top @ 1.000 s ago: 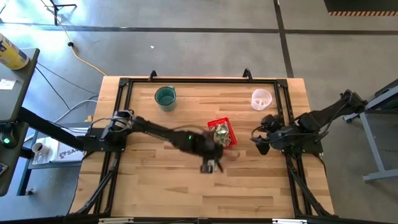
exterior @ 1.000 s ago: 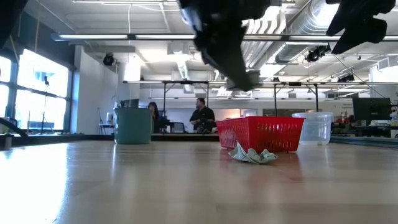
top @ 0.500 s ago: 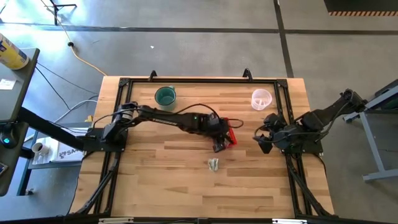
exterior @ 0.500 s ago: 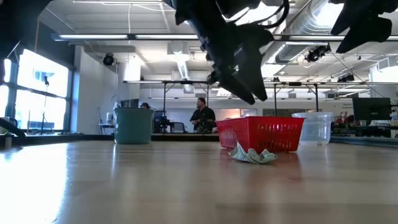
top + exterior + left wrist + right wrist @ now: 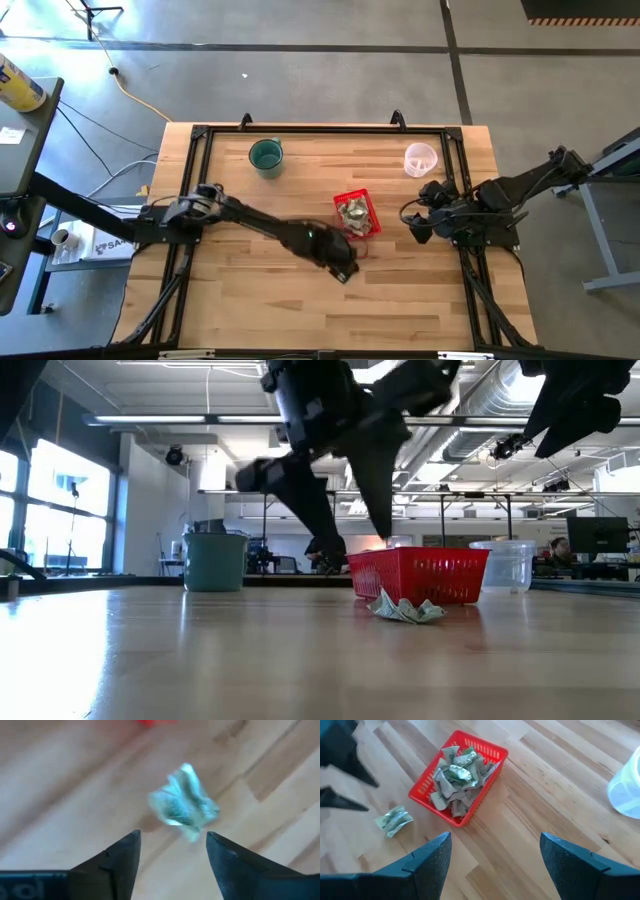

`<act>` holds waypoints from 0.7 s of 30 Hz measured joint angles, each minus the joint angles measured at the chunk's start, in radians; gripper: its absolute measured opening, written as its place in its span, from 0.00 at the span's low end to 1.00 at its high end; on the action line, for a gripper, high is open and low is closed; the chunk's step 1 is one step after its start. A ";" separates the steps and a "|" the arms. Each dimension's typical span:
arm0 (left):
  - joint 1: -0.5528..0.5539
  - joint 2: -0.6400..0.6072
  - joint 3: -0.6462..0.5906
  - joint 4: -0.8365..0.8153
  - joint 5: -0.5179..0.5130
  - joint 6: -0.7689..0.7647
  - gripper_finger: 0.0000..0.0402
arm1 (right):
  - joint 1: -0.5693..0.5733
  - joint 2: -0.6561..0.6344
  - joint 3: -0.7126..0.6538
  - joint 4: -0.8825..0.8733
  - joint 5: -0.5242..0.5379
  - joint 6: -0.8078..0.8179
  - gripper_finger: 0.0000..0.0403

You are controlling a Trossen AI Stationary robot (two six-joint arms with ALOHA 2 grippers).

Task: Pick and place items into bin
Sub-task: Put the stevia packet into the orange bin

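Note:
One loose crumpled green-and-whitish item [image 5: 184, 802] lies on the wooden table just on the near side of the red bin [image 5: 357, 215], which holds several more items [image 5: 457, 777]. My left gripper [image 5: 172, 835] hangs open above this loose item [image 5: 405, 608], one finger on either side of it and clear of it. In the high view the left gripper [image 5: 343, 270] covers the item. My right gripper [image 5: 415, 228] waits open to the right of the bin, above the table.
A teal cup [image 5: 266, 157] stands at the far left and a clear plastic cup [image 5: 421, 158] at the far right of the table. A black frame [image 5: 200, 135] runs around the tabletop. Bare wood lies along the near side [image 5: 300, 310].
My left gripper has swung from just in front of the bin to the bin's near edge and opened there. It has then come back toward the near edge and stands open over the loose item. That item has stayed in place.

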 joint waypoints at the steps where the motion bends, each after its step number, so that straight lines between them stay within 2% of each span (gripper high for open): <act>1: -0.011 0.019 0.000 0.032 0.000 -0.025 0.63 | -0.006 0.003 0.000 0.000 0.001 -0.013 0.73; 6: -0.028 0.092 0.001 0.056 0.040 -0.133 0.55 | -0.020 0.021 0.000 0.013 -0.013 -0.044 0.73; 11: -0.031 0.121 0.004 0.077 0.087 -0.147 0.45 | -0.018 0.033 0.000 0.019 -0.039 -0.044 0.73; 18: -0.036 0.124 0.001 0.122 -0.013 -0.136 0.26 | -0.018 0.035 0.000 0.019 -0.041 -0.044 0.73; 21: -0.033 0.127 0.000 0.155 -0.029 -0.077 0.16 | -0.018 0.035 0.000 0.019 -0.041 -0.044 0.73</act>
